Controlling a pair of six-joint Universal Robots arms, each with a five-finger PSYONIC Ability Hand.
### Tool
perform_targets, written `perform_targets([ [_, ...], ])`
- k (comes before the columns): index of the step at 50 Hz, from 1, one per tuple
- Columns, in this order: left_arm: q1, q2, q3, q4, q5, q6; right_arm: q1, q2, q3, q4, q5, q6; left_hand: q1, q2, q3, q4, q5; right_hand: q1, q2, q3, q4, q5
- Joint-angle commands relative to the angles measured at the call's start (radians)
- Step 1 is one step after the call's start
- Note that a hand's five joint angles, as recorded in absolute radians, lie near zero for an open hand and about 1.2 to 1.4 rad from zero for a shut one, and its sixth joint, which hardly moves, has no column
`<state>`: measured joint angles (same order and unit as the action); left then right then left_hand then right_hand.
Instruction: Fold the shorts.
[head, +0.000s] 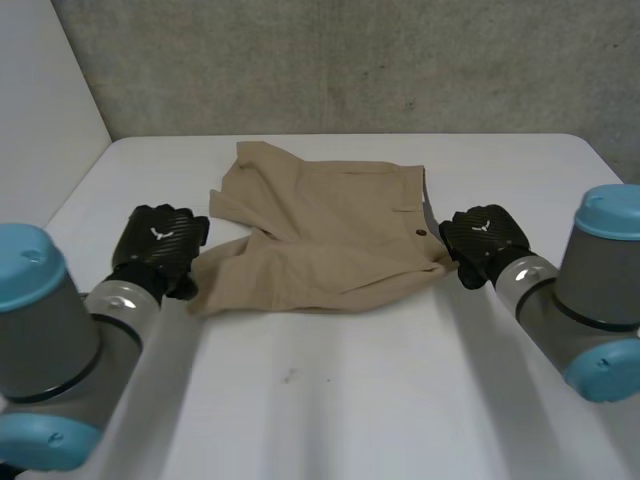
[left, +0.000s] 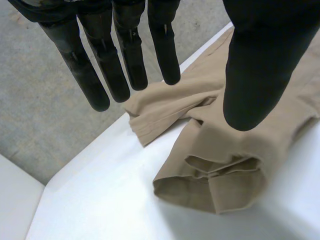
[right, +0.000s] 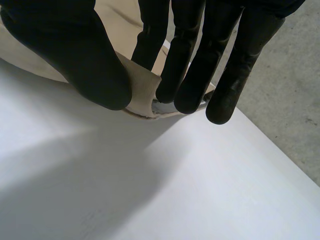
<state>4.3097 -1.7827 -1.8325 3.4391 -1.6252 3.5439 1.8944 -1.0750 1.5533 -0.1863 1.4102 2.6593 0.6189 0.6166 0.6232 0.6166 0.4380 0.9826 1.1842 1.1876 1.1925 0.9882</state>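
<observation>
Table (head: 400, 400), right hand (head: 485, 238) pinching shorts (head: 330, 230), left hand (head: 160, 245) open

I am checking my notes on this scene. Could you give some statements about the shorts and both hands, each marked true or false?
1. The shorts are beige. True.
2. The left hand grips the cloth. False: its fingers are straight above a leg opening, holding nothing.
3. The right hand pinches the shorts' edge between thumb and fingers. True.
4. The table is black. False: it is white.
</observation>
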Motion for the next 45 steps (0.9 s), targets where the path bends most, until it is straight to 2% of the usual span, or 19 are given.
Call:
perform_targets([
  [1, 0.015, 0.081, -0.059, -0.104, 0.013, -0.031, -0.044, -0.071, 0.116, 0.005, -0.076, 0.004, 0.026, 0.028, 0.022, 0.029, 0.033, 0.414, 0.212, 0.209, 0.204, 0.234],
  [10, 0.034, 0.054, -0.122, -0.1, 0.074, -0.203, -0.051, -0.071, 0.123, 0.005, -0.08, 0.004, 0.044, 0.046, 0.039, 0.046, 0.05, 0.414, 0.212, 0.209, 0.204, 0.234],
  [14, 0.039, 0.025, -0.123, -0.097, 0.097, -0.238, -0.051, -0.071, 0.125, 0.005, -0.08, 0.004, 0.044, 0.046, 0.039, 0.046, 0.05, 0.414, 0.212, 0.209, 0.204, 0.234],
  [20, 0.041, -0.007, -0.122, -0.048, 0.114, -0.241, -0.051, -0.066, 0.131, 0.007, -0.082, 0.004, 0.044, 0.046, 0.039, 0.046, 0.05, 0.414, 0.212, 0.209, 0.204, 0.234],
  [29, 0.035, -0.113, -0.106, 0.107, 0.107, -0.229, -0.047, -0.068, 0.14, 0.007, -0.083, 0.004, 0.079, 0.081, 0.075, 0.081, 0.085, 0.414, 0.212, 0.209, 0.204, 0.234],
  [40, 0.031, -0.193, -0.059, 0.14, 0.105, -0.227, -0.049, -0.066, 0.145, 0.004, -0.083, 0.004, 0.337, 0.339, 0.333, 0.339, 0.344, 0.414, 0.212, 0.209, 0.204, 0.234],
  [45, 0.031, -0.201, -0.056, 0.14, 0.105, -0.227, -0.046, -0.066, 0.146, 0.002, -0.082, 0.005, 0.349, 0.351, 0.345, 0.351, 0.355, 0.414, 0.212, 0.209, 0.204, 0.234],
])
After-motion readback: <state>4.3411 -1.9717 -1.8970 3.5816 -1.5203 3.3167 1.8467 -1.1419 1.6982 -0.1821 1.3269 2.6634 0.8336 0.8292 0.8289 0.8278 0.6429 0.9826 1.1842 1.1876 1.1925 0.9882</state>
